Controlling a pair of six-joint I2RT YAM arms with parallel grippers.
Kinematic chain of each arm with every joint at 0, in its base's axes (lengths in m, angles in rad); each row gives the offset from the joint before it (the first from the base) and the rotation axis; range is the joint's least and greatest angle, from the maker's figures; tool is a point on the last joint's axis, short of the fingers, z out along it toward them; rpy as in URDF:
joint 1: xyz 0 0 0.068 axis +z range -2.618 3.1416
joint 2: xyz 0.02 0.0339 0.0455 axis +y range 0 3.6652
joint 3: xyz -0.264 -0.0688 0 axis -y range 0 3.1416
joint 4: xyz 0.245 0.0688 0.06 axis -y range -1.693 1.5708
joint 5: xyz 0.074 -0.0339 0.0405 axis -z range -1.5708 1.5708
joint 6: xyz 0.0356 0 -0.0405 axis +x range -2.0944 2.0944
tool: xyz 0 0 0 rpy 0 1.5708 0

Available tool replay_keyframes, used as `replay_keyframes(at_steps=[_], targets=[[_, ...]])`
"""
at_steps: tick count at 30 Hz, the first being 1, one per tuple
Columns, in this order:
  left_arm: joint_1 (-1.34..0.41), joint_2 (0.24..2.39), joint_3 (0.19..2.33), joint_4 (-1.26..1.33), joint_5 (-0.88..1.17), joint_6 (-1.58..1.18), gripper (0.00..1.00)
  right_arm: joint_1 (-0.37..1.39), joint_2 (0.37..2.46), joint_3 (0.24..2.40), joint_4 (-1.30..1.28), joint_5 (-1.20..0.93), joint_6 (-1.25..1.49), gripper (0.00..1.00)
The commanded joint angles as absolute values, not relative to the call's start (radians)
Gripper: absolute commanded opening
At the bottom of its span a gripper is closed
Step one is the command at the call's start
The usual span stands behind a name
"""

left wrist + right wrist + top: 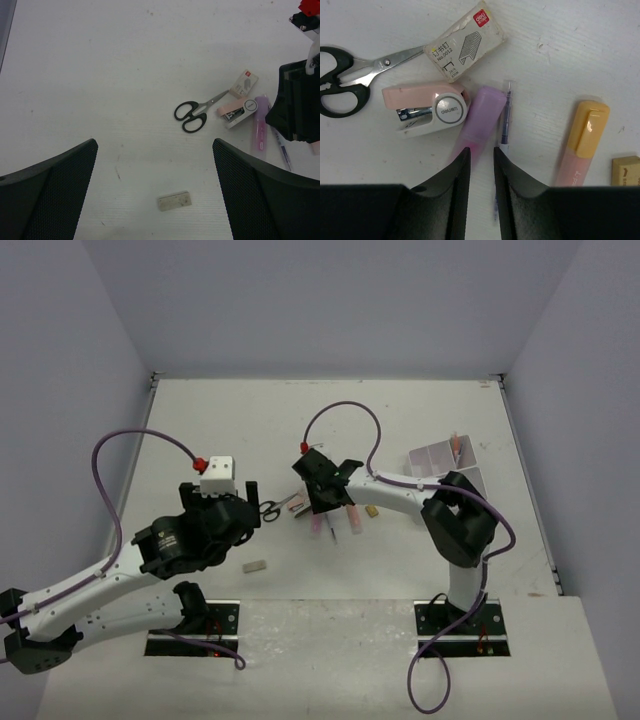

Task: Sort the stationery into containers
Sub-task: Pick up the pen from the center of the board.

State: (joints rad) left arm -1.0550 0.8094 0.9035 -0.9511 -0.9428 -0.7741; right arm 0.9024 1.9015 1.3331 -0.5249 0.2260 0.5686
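Note:
My right gripper (481, 150) hangs low over a cluster of stationery, its jaws a narrow gap apart. Its left fingertip overlaps the purple marker (482, 112) and its right fingertip overlaps a thin pen (505, 115); bare table shows in the gap, so a grip is unclear. An orange-capped marker (582, 140) and a tan eraser (626, 170) lie to the right, black-handled scissors (345, 90) to the left. My left gripper (154, 145) is wide open high over the table beyond a grey eraser (174, 200), not touching it. The white divided tray (445, 465) stands at the right.
A pink stapler (427, 110) and a staple box (465, 47) lie against the scissors' blades and the purple marker. The right arm's elbow (455, 525) sits just in front of the tray. Walls close in the table on three sides.

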Motion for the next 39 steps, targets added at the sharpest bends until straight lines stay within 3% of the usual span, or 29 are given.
replay_keyframes(at_steps=[1,16,39], targets=[[-1.055,0.784,0.923,-0.922,-0.966,-0.770,1.00,0.899,1.956,1.390,-0.568,0.253,0.580,0.27],[-1.055,0.785,0.920,-0.908,-0.954,-0.754,1.00,0.889,1.903,1.361,-0.572,0.299,0.584,0.26],[-1.055,0.799,0.916,-0.893,-0.942,-0.736,1.00,0.841,2.035,1.415,-0.563,0.244,0.549,0.25]])
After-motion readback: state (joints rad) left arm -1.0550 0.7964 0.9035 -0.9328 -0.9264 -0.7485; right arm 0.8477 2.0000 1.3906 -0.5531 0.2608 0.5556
